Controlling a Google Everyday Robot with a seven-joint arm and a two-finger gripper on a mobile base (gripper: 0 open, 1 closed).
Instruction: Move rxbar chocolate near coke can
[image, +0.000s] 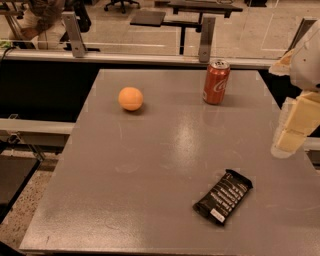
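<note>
Fingers (292, 139) of the gripper (289, 145) hang at the right edge, over the bench (150, 165) — open or closed, I cannot tell. Front right, the rxbar chocolate (223, 196) lies flat, well apart from the upright coke can (216, 82) at the back — an orange (130, 98) sits left of it.

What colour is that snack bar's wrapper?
The rxbar chocolate is shiny black with white text, seen in the camera view. The gripper hovers at the picture's right edge.
</note>
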